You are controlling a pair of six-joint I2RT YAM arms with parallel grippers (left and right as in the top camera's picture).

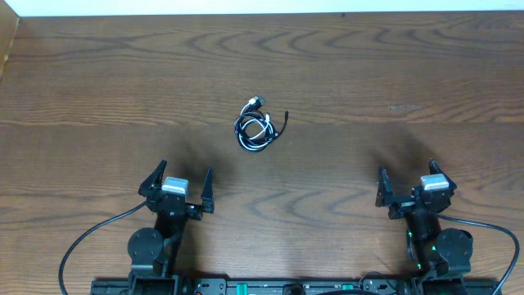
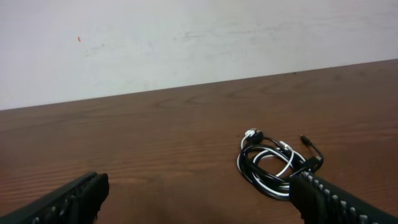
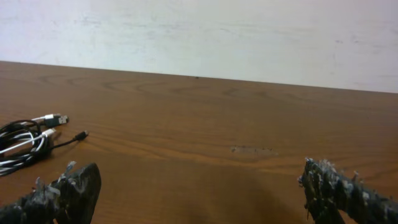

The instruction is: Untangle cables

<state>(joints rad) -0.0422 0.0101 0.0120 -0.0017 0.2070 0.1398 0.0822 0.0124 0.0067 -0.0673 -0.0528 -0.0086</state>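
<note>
Nearest the viewer, along the bottom edge of the bench [image 1: 82, 98], 2 robot arms sit side by side. Left arm [image 1: 168, 215] and right arm [image 1: 427, 215] both point away from the viewer, toward the far wall. Left jaws stand wide apart and hold nothing. Right jaws stand equally wide and also hold nothing. Both sets are over bare wood, well apart from each other.

Farther out, between the 2 arms but closer to the left one, lies a small bundle of 2 cables. The black cable [image 1: 242, 133] curls in several coils, and 1 loose end [image 1: 286, 117] pokes out to the right. The white cable [image 1: 262, 131] threads through those black coils, and a pale plug [image 1: 255, 103] sits at the far side of the bundle. Neither cable is touched.

Beyond the bundle, brown wood runs on to a pale wall [image 2: 186, 37].

Judging from this, no untangling has begun and the approach has yet to start. The next move likely calls for 1 arm to reach forward and pinch a free plug end while the other arm pins a coil of the other colour, so the 2 cables can be drawn apart.
</note>
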